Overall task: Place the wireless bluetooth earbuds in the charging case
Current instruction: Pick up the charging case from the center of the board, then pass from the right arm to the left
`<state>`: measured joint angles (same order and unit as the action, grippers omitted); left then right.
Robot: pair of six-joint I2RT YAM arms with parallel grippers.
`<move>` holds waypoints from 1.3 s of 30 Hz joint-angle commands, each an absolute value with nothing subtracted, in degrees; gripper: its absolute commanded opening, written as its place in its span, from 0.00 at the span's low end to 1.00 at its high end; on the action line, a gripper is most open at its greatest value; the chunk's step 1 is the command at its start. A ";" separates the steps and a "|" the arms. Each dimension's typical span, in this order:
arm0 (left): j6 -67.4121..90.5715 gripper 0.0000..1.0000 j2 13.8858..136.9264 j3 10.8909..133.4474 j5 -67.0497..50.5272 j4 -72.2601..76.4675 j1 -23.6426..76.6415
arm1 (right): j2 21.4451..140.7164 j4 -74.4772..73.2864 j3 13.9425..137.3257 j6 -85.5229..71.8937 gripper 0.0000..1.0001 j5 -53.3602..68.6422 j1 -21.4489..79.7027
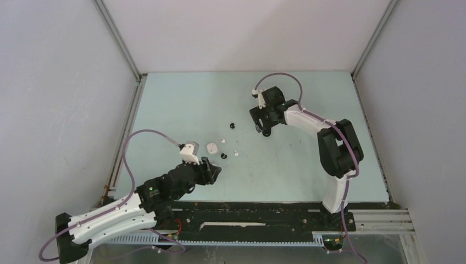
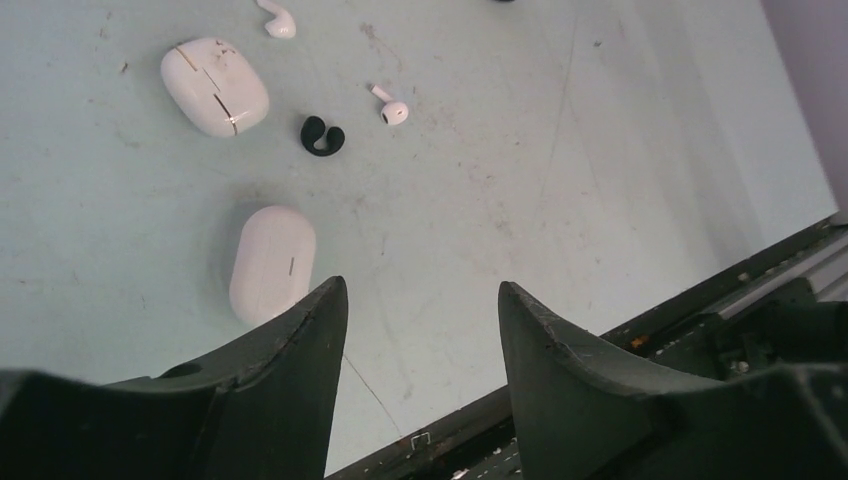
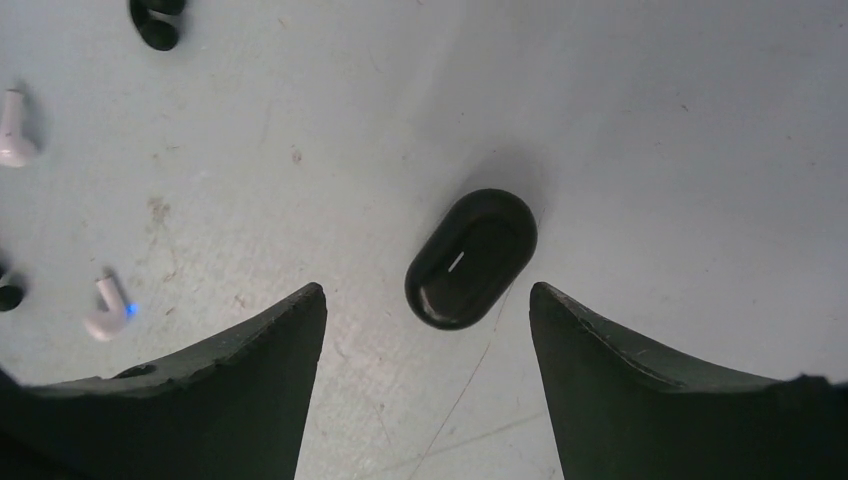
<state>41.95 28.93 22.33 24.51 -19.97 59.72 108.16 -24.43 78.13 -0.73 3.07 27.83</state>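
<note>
Several earbuds lie loose on the pale table. In the left wrist view there are a black earbud [image 2: 322,136] and two white earbuds [image 2: 390,108] [image 2: 277,18]. A closed white charging case [image 2: 272,262] lies just outside my left gripper's left finger. My left gripper [image 2: 420,290] is open and holds nothing. Farther off is a second white case [image 2: 214,87]. My right gripper [image 3: 428,290] is open, low over the table, and a closed black case [image 3: 471,258] lies just ahead of its fingertips. From above, the left gripper [image 1: 211,170] is at the near side and the right gripper [image 1: 264,125] farther back.
Left of the right gripper lie a white earbud with a blue light [image 3: 108,308], another white earbud [image 3: 12,130] and a black earbud [image 3: 157,22]. The table's black front rail [image 2: 560,400] runs close under the left gripper. Grey walls enclose the table.
</note>
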 commanded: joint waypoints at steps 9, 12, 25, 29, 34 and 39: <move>40.48 0.63 37.00 23.30 23.58 -11.24 63.19 | 117.31 -28.23 85.34 -1.51 0.62 -3.31 27.23; 40.08 0.62 36.27 22.94 23.45 -10.97 63.28 | 117.60 -28.81 85.21 -1.50 0.60 -3.54 27.00; 42.41 0.80 38.33 25.49 32.81 -12.99 63.24 | 108.96 -31.53 79.31 5.61 0.31 5.47 27.32; 44.07 0.88 45.82 29.94 28.41 -12.76 61.97 | 93.95 -32.50 69.74 14.65 0.28 10.47 29.40; 39.79 0.78 51.40 30.97 16.67 -0.34 61.90 | 76.50 -36.49 58.26 28.65 0.27 15.54 32.24; 45.05 0.72 50.90 23.76 -1.02 22.28 56.97 | 61.15 -35.31 47.58 34.30 0.26 15.16 34.40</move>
